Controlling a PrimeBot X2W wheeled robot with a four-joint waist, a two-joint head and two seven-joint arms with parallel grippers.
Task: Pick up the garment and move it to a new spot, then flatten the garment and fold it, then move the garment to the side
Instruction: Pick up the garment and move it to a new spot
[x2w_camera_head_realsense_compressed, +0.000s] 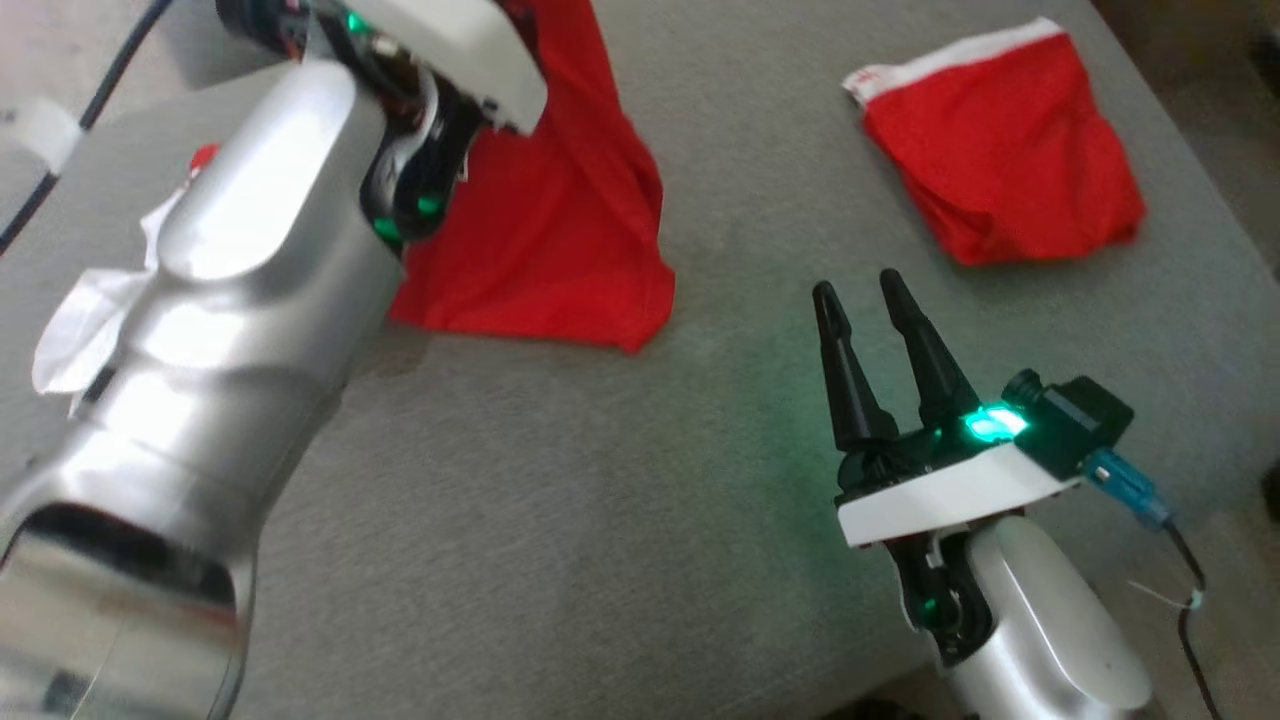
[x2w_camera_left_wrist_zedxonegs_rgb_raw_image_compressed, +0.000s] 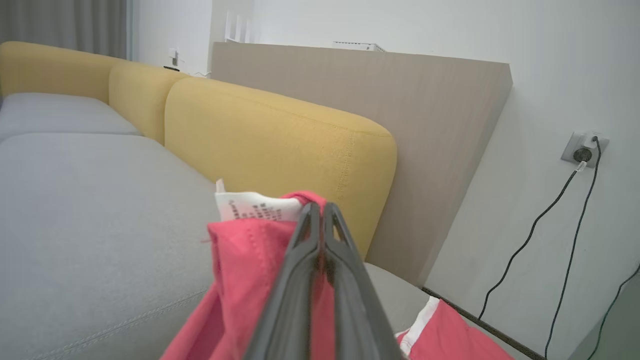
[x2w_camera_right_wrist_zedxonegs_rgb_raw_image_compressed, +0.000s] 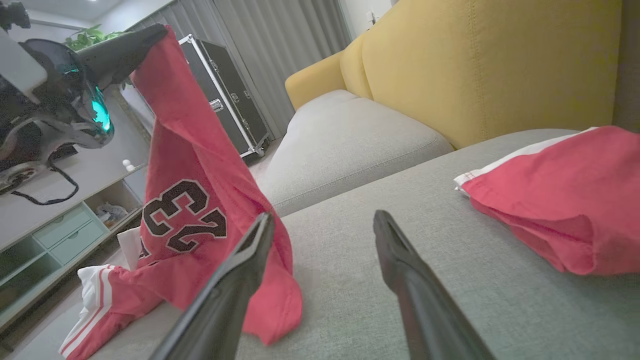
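Red garment (x2w_camera_head_realsense_compressed: 560, 230) clamped in left jaws; right jaws wide.

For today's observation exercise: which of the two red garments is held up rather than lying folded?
The numbered red jersey, pinched by the left gripper, jaws shut; the other red garment lies folded, untouched.

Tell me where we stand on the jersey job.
Done: the pickup; the left claw is shut on the red jersey, holding its top up. In hand: the move; its lower edge lies on the grey cushion. Left: flattening, folding, setting aside. The right claw is open and empty.
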